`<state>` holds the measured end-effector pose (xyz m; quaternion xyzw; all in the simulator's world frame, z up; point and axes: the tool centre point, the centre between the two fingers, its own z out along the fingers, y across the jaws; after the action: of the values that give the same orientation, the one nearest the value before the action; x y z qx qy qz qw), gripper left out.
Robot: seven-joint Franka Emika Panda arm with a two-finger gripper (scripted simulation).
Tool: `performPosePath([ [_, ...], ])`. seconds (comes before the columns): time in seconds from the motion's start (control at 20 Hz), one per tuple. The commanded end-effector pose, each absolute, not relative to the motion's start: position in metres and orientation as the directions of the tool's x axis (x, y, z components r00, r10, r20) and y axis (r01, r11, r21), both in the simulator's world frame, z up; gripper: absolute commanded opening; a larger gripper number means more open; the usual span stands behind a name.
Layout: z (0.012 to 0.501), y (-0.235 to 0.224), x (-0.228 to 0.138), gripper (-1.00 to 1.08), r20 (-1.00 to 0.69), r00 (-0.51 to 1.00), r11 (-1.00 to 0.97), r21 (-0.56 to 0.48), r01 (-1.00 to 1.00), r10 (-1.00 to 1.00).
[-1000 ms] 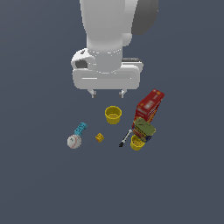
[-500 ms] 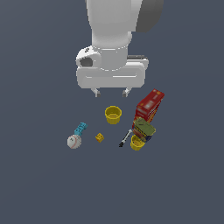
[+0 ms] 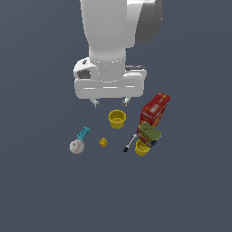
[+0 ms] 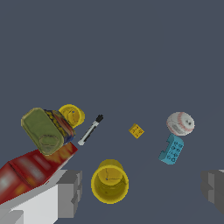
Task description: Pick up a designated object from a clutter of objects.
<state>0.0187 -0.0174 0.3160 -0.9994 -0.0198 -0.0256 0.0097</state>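
Observation:
The white baseball [image 3: 77, 146] [image 4: 180, 123] with red stitching lies at the exterior view's left end of the clutter, touching the cyan brick [image 3: 83, 133] [image 4: 172, 149]. A tiny yellow block [image 3: 103, 142] [image 4: 136, 130] sits a little to its right in the exterior view. My gripper [image 3: 110, 101] [image 4: 142, 189] hangs open above the floor, behind and above one yellow cup [image 3: 117, 118] [image 4: 110, 181], well apart from the baseball. Nothing is between its grey fingers [image 4: 70, 192].
On the exterior view's right stand a tall red box [image 3: 154, 113] [image 4: 30, 168], a green can [image 3: 149, 132] [image 4: 43, 131] leaning on it, a second yellow cup [image 3: 142, 147] [image 4: 71, 115] and a thin black-and-white marker [image 3: 130, 142] [image 4: 90, 130]. Dark floor surrounds the group.
The arm and gripper have shifted toward the exterior view's left and slightly down. The objects have not moved.

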Motion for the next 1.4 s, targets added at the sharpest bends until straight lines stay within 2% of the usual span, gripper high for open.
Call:
performPosePath([
  [0.0,0.307,-0.026,0.023,1.00,0.049,0.997,-0.998,-0.018,0.061,0.060],
  [0.7,0.217,-0.103,0.053,1.00,0.032,0.967,-0.968,-0.010,0.251,0.251],
  [1.35,0.127,-0.176,0.055,1.00,0.009,0.908,-0.908,-0.002,0.418,0.418],
])
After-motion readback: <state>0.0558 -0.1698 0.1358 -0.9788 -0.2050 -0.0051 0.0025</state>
